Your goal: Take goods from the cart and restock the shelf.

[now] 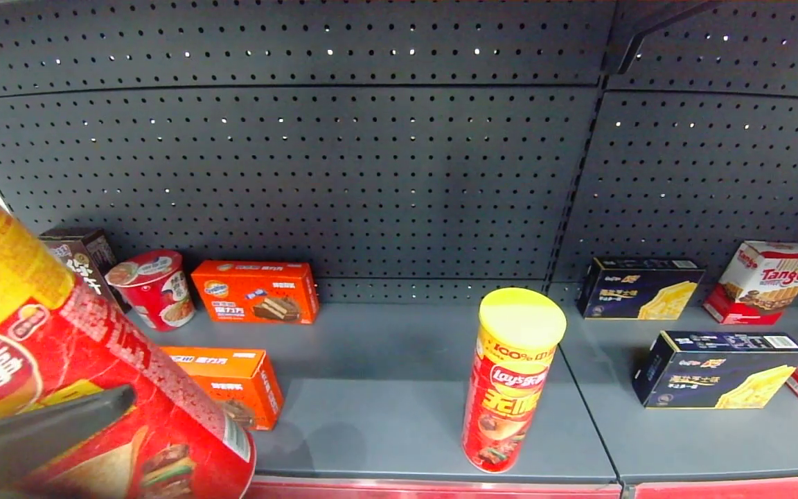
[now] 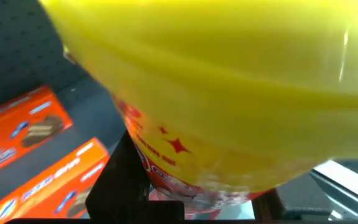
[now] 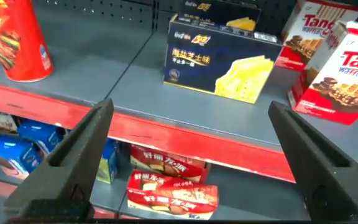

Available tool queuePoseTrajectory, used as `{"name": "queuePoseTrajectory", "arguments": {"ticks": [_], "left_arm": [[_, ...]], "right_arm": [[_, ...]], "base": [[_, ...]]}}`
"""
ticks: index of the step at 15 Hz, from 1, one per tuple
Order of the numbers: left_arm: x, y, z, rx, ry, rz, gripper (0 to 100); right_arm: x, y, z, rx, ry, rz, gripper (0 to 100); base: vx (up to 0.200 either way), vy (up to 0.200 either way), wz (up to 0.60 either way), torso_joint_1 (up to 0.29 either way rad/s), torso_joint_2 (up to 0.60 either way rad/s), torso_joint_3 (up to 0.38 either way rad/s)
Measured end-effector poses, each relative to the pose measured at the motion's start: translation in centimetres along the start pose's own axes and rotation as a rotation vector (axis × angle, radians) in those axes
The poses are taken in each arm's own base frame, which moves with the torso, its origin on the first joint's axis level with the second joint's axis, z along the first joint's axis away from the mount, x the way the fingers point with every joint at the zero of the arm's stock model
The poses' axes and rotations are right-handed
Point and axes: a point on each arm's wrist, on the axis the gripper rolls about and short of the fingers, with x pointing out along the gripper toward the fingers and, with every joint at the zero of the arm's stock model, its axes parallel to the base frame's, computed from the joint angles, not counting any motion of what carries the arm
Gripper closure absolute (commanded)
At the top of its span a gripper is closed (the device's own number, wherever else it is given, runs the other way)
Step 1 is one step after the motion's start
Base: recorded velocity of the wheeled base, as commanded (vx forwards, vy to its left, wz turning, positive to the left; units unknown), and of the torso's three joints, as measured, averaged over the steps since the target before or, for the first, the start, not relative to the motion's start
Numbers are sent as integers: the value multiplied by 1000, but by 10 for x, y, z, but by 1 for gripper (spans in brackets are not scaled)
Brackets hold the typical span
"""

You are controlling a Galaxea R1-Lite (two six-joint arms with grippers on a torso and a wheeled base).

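Note:
My left gripper [image 1: 52, 433] is shut on a red chip can [image 1: 80, 374] with a yellow lid, held tilted in front of the shelf's left end. In the left wrist view that can [image 2: 229, 81] looms close between the dark fingers [image 2: 126, 183]. A second, matching chip can [image 1: 513, 378] stands upright near the front edge of the grey shelf [image 1: 385, 388]. My right gripper [image 3: 194, 168] hangs open and empty before the shelf's red front edge [image 3: 166, 127], with the standing can [image 3: 17, 40] off to one side.
Two orange biscuit boxes [image 1: 257, 291] [image 1: 233, 384], a red cup of noodles [image 1: 153, 287] and a dark box [image 1: 84, 256] stand on the shelf's left. Dark blue boxes [image 1: 714, 367] [image 1: 638, 287] and two red-and-white wafer boxes [image 1: 763, 281] sit at the right. Some goods stand on the lower shelf.

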Motion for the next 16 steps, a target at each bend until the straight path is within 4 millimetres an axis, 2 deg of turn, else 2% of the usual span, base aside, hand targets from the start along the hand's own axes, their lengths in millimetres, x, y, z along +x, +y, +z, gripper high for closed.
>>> {"name": "queuePoseTrajectory", "arguments": {"ticks": [3, 6, 9, 12, 16], "left_arm": [[26, 4, 13, -5, 34, -48, 100], [48, 4, 15, -7, 61, -89, 100], [65, 7, 12, -13, 86, -120, 100], [89, 13, 14, 10, 39, -116, 100], [122, 24, 3, 71, 104, -115, 100]], "right_arm": [[2, 1, -7, -8, 22, -5, 0], [3, 1, -10, -31, 37, -22, 0], [3, 1, -10, -32, 38, -22, 0], [3, 1, -10, -32, 38, -22, 0], [3, 0, -7, -29, 4, -32, 0]], "base": [[0, 0, 0, 0, 0, 0], [0, 0, 0, 0, 0, 0], [0, 0, 0, 0, 0, 0], [0, 0, 0, 0, 0, 0], [0, 0, 0, 0, 0, 0]]}}
